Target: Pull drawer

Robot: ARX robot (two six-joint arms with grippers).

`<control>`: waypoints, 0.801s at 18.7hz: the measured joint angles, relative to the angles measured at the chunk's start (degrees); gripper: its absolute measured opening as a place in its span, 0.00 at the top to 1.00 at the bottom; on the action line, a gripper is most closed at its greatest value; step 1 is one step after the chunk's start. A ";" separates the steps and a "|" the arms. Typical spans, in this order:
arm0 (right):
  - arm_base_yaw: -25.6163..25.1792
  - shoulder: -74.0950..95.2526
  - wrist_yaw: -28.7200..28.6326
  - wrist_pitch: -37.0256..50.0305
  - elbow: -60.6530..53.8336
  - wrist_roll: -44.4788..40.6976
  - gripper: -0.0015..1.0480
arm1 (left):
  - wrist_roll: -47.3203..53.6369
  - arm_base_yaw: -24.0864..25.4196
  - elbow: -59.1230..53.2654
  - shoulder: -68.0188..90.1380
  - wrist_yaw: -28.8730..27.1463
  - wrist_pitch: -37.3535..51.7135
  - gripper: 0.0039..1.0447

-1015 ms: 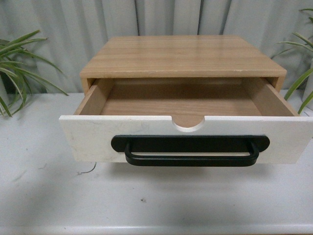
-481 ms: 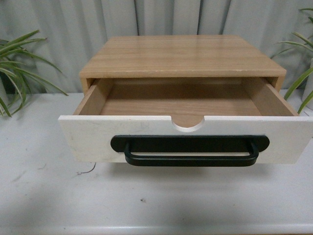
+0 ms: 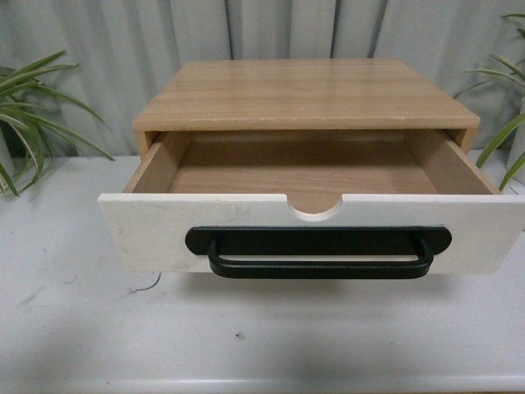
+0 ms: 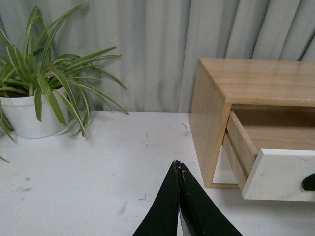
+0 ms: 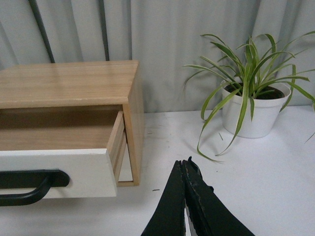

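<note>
The drawer stands pulled well out of its light wood cabinet, showing an empty wood interior. Its white front carries a long black bar handle and a semicircular notch in the top edge. Neither arm shows in the front view. In the left wrist view my left gripper is shut with nothing in it, over the white table to the left of the drawer. In the right wrist view my right gripper is shut and empty, off to the right of the drawer, clear of the handle.
The cabinet sits on a white table before a grey curtain. A potted spider plant stands at the table's left, another at its right. The table's front edge runs along the bottom of the front view.
</note>
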 joint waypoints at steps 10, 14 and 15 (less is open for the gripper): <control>0.00 -6.58 0.00 -6.54 0.00 -0.02 0.98 | 0.00 0.00 0.00 -7.54 0.00 -7.30 0.99; 0.00 -16.04 0.04 -16.00 0.22 -0.02 0.98 | 0.00 0.00 0.02 -15.50 0.17 -18.49 0.99; 0.00 -16.02 0.04 -17.05 0.04 -0.02 0.98 | 0.02 -0.02 0.04 -18.10 0.02 -17.46 0.99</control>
